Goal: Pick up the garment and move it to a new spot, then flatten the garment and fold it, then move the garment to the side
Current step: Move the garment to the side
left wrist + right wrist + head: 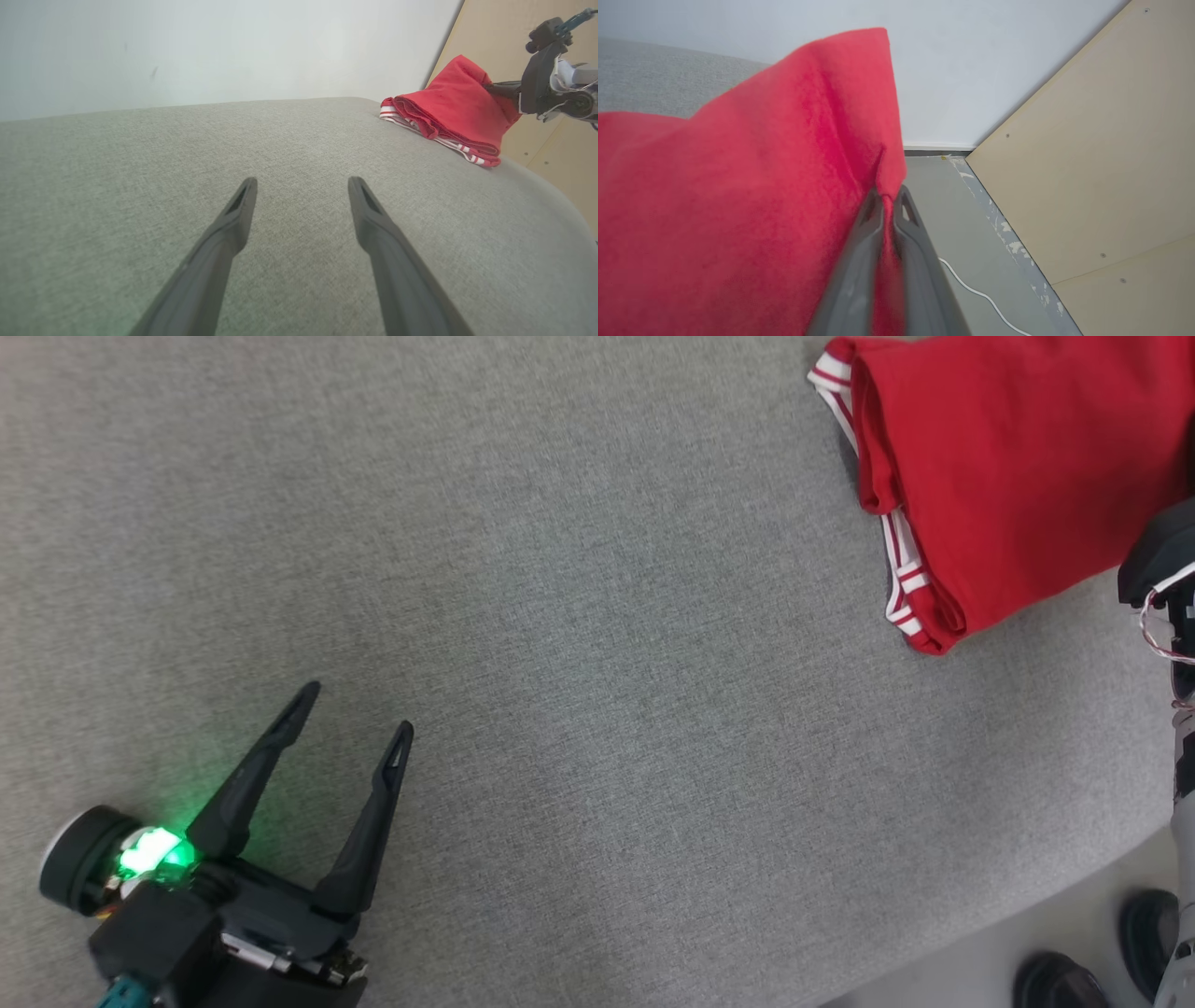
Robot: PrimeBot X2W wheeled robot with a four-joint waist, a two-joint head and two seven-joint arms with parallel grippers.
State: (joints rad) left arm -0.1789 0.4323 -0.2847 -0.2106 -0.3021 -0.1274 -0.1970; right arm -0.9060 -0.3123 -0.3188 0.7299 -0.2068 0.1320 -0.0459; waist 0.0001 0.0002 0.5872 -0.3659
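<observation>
Red fabric garment with white-striped trim (1008, 476), folded, lies at the far right end of the grey fabric-covered bench (607, 616), with one corner lifted off the bench. Right pincer (889, 193): narrow, clamped on that lifted corner. Left pincer (357, 709): spread wide, holding nothing, over the bench's near left part. Two dark shoes (1064, 980) are on the floor beside the bench's near edge.

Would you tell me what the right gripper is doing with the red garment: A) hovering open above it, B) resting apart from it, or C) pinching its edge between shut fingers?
C: the right gripper is shut on a raised fold of the red garment.
</observation>
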